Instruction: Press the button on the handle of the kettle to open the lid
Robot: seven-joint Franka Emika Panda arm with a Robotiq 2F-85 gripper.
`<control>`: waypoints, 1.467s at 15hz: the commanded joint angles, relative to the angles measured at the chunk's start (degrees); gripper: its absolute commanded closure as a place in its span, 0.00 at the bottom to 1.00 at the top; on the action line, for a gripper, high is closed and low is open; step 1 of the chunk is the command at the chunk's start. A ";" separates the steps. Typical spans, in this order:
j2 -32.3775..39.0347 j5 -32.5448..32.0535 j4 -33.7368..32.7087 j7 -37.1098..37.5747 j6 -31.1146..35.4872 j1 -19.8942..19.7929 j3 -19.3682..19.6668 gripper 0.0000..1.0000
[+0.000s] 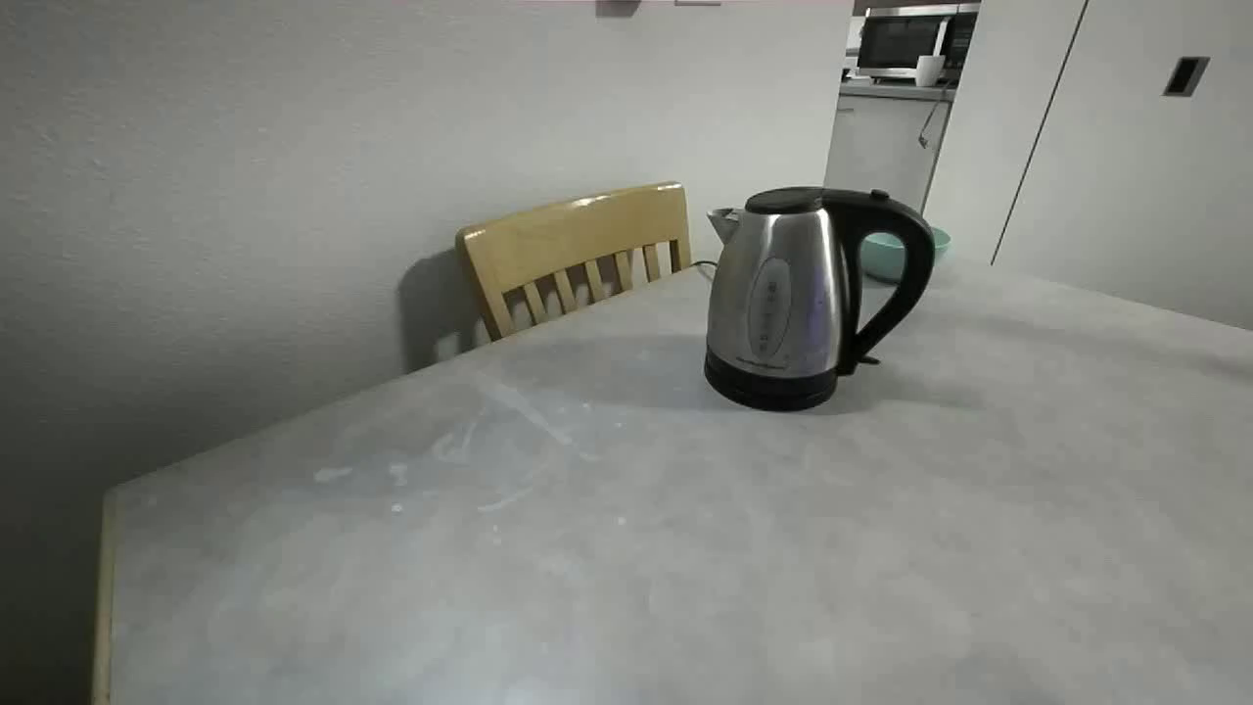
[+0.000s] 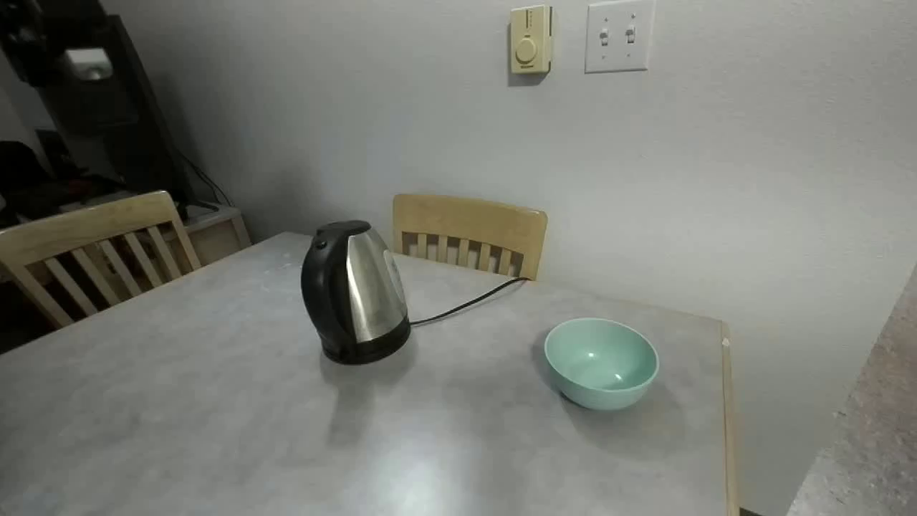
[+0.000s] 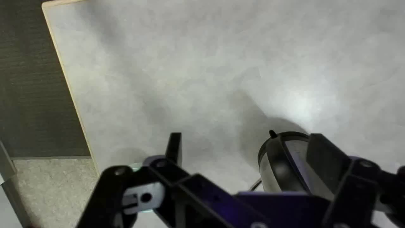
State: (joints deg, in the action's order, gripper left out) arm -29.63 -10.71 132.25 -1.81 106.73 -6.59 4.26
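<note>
The kettle stands upright on the table in both exterior views, with a silver body (image 1: 798, 294) (image 2: 372, 294) and black base. Its black lid (image 1: 786, 201) (image 2: 344, 227) lies flat and shut. The small button (image 1: 880, 195) (image 2: 321, 244) is on top of the black handle (image 1: 915, 264) (image 2: 319, 287). In the wrist view the kettle (image 3: 280, 161) is at lower right, partly covered by the right finger and gripper body; its lid and button are hidden. My gripper (image 3: 245, 141) is open with its fingers wide apart and nothing held. It is not in the first exterior view but shows at the upper left of the second.
A mint-green bowl (image 1: 884, 258) (image 2: 602, 358) stands on the table, mostly hidden in the wrist view. A black cord (image 2: 469, 304) runs from the kettle to the table edge. Wooden chairs (image 1: 578, 230) (image 2: 469, 226) stand at the table, one against the wall.
</note>
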 commanded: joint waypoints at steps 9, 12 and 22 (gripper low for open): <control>12.40 -5.00 -8.05 -7.56 -3.66 3.24 -1.85 0.00; 19.44 -7.36 -12.45 -10.84 -4.45 4.99 -3.06 0.00; 28.51 -6.37 -19.50 -25.54 -3.66 6.71 -3.75 0.00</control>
State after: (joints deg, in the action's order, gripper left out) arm -1.12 -17.09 112.83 -27.37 103.18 0.23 0.63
